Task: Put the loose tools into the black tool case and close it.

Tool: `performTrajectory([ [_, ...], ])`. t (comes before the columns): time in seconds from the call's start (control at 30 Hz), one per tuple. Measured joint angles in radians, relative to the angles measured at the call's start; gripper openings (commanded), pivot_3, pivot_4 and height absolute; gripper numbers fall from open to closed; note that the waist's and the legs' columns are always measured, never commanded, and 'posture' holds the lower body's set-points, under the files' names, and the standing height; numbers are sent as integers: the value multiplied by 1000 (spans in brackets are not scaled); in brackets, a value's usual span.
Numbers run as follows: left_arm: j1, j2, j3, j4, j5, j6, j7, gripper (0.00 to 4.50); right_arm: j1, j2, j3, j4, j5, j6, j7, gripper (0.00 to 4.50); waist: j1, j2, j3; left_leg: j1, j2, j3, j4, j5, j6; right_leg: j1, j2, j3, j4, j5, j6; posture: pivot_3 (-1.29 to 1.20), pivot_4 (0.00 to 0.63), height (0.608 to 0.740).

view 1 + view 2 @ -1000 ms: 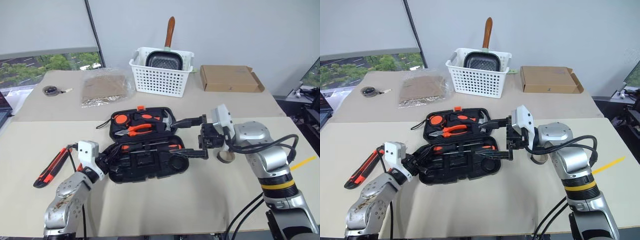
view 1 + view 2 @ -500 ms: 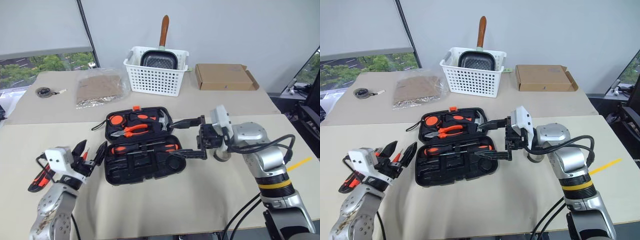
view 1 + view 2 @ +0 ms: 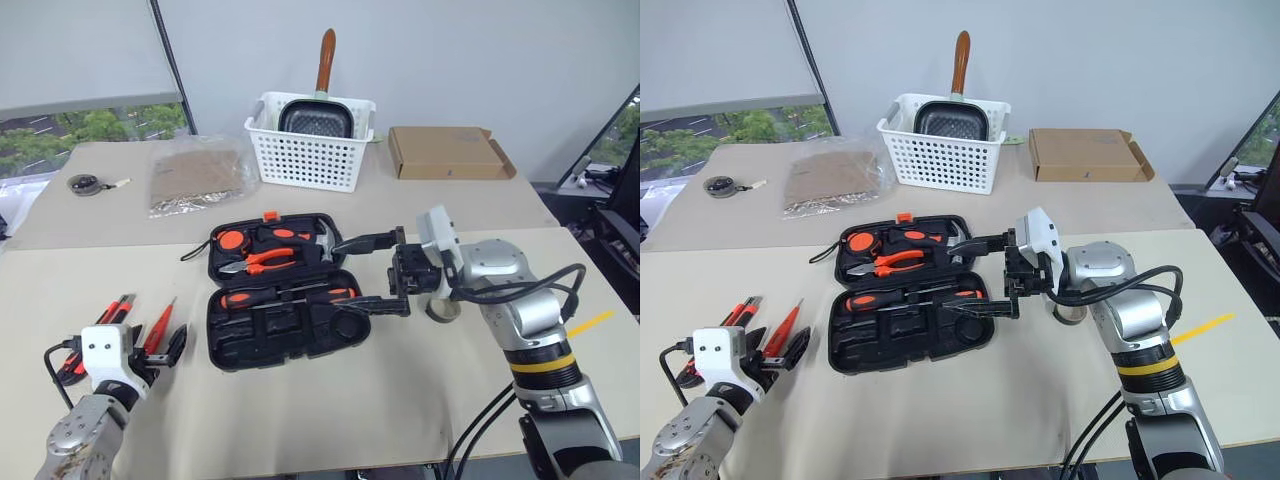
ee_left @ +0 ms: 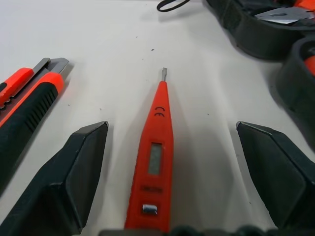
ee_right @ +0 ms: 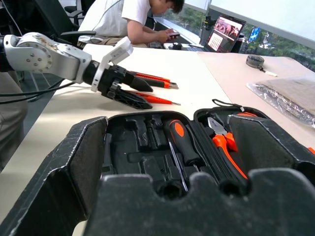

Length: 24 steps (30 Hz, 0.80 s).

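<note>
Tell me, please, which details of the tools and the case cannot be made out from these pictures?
- Tape roll: mostly hidden behind the right gripper in both eye views.
- Utility knife: its rear runs off the left wrist view's edge, and the left gripper covers it in the eye views.
- Tester screwdriver: its butt end is cut off at the wrist view's edge.
- Black tool case: its empty recesses are dark, but their shapes can be made out in the right wrist view.

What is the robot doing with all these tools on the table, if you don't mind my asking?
It is packing loose tools into the open black tool case. The left gripper is open around the slim orange tester screwdriver lying on the table, beside the utility knife. The right gripper hangs open over the case, and the tape roll is not yet packed.
</note>
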Motion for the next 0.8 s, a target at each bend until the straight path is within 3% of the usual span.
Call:
performTrajectory([
  [0.23,-7,7,3,8,27,2,19,677,0,0,0,-3,0,0,0,4500,-2,0,0,0,0,0,0,0,0,0,-1,0,0,0,0,0,150,700],
  [0.27,-10,4,3,9,29,-1,19,496,0,0,0,-3,0,0,0,4500,-2,0,0,0,0,0,0,0,0,0,-1,0,0,0,0,0,150,700],
  [0.5,-73,6,14,5,-39,-98,-87,513,1,-4,-4,-7,1,1,-2,4500,-2,0,0,-1,0,0,0,0,0,-1,0,0,0,3,-5,0,150,700],
  [0.63,-155,137,-33,-30,-115,-119,-305,513,10,-16,-9,-18,3,13,-7,4500,0,0,0,-1,0,1,1,0,-1,-1,0,0,0,3,-4,0,150,700],
  [0.8,-237,367,-200,21,-41,-182,-589,513,48,-55,-19,-30,3,36,-7,4500,-4,0,0,-1,-1,2,0,1,-1,-2,1,0,1,0,-1,0,150,700],
])
